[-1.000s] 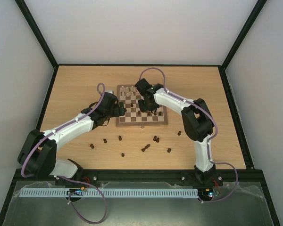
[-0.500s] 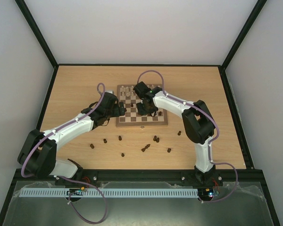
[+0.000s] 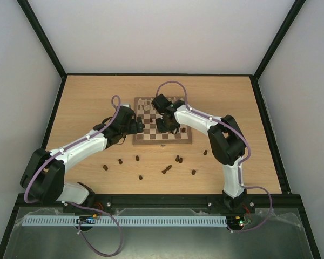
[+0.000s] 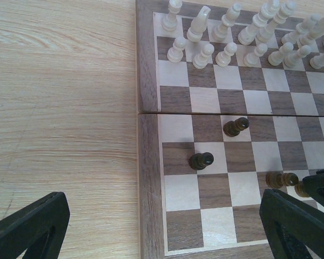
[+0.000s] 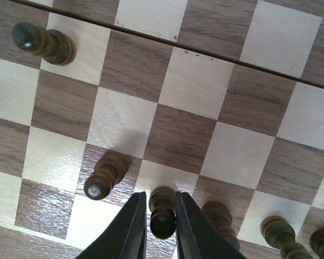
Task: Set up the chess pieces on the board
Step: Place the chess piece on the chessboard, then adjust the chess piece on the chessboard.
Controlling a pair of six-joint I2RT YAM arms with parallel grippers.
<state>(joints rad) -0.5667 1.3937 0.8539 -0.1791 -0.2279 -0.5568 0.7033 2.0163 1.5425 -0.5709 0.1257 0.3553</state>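
The right gripper (image 5: 161, 197) sets narrow jaws either side of a dark pawn (image 5: 163, 222) standing on the board (image 5: 190, 82); whether they grip it, I cannot tell. The left gripper (image 4: 163, 208) holds its jaws wide above the board's edge.

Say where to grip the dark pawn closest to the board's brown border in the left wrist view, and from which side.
Probably grip the dark pawn at its narrow neck below the round head, coming straight down from above: it stands upright, and the squares beside it are bare.
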